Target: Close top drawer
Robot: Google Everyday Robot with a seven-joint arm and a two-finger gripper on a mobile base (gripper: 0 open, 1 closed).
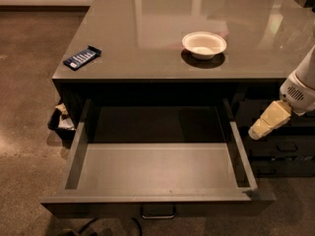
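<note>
no legible text on any surface

Gripper (260, 130), at far right: cream-yellow, tapered, blocky. Wrist housing (298, 93): white, rounded, with a patch of small dark vent slots. Arm (309, 67) above: white.

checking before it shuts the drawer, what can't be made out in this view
Camera view only.
1. top drawer: back in shadow under the countertop.
2. hand, right of the open drawer: its arm cut off by the right edge.
3. blue packet: print too small to read.
4. bin: partly hidden behind the drawer's left side.
</note>
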